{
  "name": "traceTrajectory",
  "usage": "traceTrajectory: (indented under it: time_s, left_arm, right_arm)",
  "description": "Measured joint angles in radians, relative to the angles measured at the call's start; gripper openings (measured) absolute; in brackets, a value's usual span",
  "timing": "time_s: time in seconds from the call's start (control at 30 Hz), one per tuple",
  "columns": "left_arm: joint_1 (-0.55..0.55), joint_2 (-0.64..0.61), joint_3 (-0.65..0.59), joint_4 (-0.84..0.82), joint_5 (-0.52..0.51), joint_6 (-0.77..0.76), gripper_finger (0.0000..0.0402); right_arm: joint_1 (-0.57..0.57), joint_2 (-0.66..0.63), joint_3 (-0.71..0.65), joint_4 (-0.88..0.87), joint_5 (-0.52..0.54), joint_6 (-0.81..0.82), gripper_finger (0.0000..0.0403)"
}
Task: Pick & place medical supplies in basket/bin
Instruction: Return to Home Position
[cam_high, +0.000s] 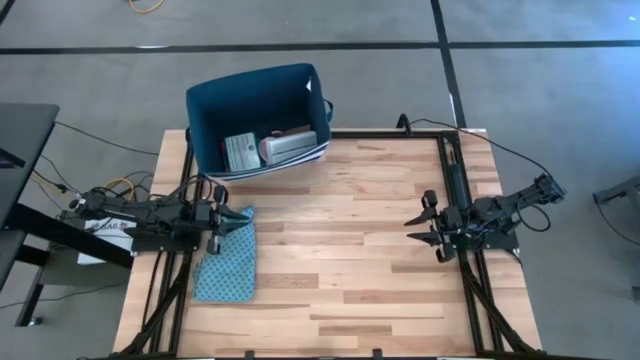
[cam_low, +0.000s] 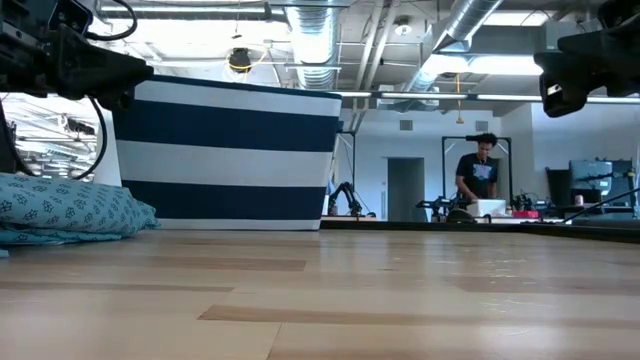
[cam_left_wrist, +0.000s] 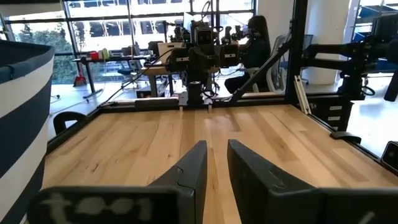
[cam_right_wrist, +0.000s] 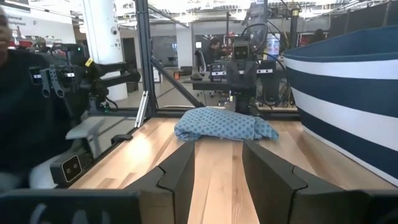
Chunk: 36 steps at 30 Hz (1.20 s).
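Note:
The bin (cam_high: 255, 118) is a navy tub with white stripes outside, standing at the table's far edge left of the middle; it also shows in the low view (cam_low: 230, 150). Inside it lie a green-white flat box (cam_high: 241, 152) and a pale item (cam_high: 288, 146); other supplies are hidden. The blue patterned pouch (cam_high: 228, 262) lies flat near the left edge. My left gripper (cam_high: 240, 220) hovers by the pouch's far end, narrowly open (cam_left_wrist: 216, 146). My right gripper (cam_high: 422, 226) waits at the right side, open (cam_right_wrist: 217, 146), pointing at the pouch (cam_right_wrist: 224, 124).
A black metal frame (cam_high: 455, 160) runs along the table's left, right and far edges. Bare wood (cam_high: 340, 230) spreads between the two grippers. A person (cam_low: 480, 175) stands in the room beyond the far edge, away from the table.

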Motion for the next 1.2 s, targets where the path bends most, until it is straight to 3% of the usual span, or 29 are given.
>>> traceTrajectory:
  time_s: [1.2]
  left_arm:
    - [0.0,0.0,0.001,-0.004,0.0,-0.005,0.0055]
  right_arm:
    - [0.0,0.0,-0.001,0.0,0.0,0.0,0.0129]
